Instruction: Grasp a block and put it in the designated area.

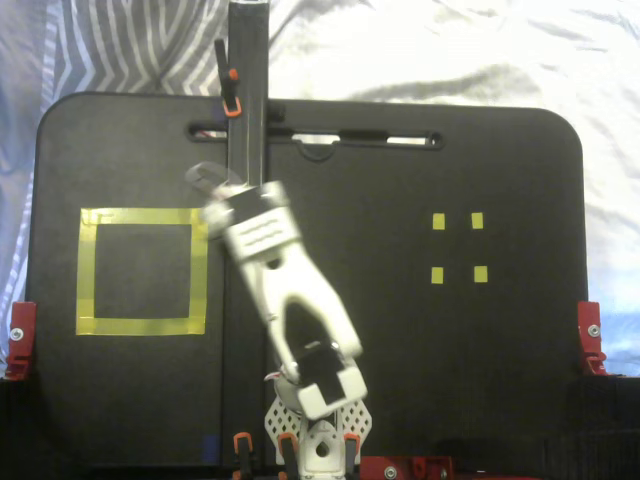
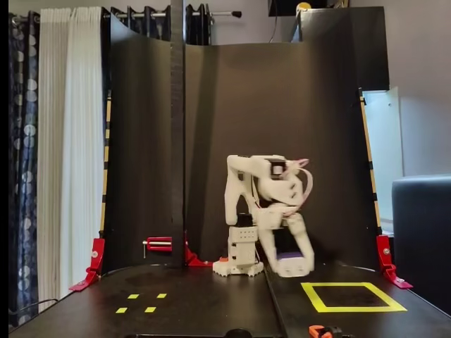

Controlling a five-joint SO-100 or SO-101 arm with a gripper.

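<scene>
In a fixed view from the front, my white gripper [image 2: 294,265] hangs low over the black board, shut on the purple block [image 2: 288,255], which shows between the fingers. It is just behind the far left corner of the designated area [image 2: 352,308], a large yellow-tape square. In a fixed view from above, the gripper [image 1: 224,198] is blurred. There it sits near the upper right corner of the designated area [image 1: 143,216], and the block is hidden under the gripper.
Four tiny yellow tape squares [image 1: 458,247] lie on the opposite side of the board. A tall black post [image 1: 246,100] with an orange clamp crosses the view from above. Red clamps [image 1: 590,335] grip the board's edges. The arm's base [image 2: 239,262] stands mid-board at the back.
</scene>
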